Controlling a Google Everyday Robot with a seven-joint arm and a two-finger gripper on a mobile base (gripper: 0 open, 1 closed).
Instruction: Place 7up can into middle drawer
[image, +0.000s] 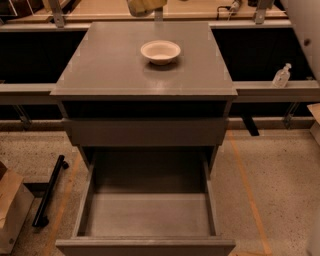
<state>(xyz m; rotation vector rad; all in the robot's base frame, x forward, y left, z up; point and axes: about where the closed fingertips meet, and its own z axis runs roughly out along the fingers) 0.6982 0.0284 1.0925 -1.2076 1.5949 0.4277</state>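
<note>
My gripper (146, 5) is at the very top edge of the camera view, above the far edge of the grey cabinet top (100, 70). Only its lower tip shows as a pale tan shape, cut off by the frame. The 7up can cannot be made out apart from it; it does not stand on the cabinet top. A drawer (147, 215) low in the cabinet is pulled open toward me and is empty inside. A closed drawer front (145, 131) sits above it.
A shallow white bowl (160, 51) stands on the cabinet top, just below the gripper. Part of my white arm (306, 25) fills the top right corner. A clear bottle (281, 76) stands on the right ledge. A black bar (49, 191) and a cardboard box (10, 207) lie on the floor at left.
</note>
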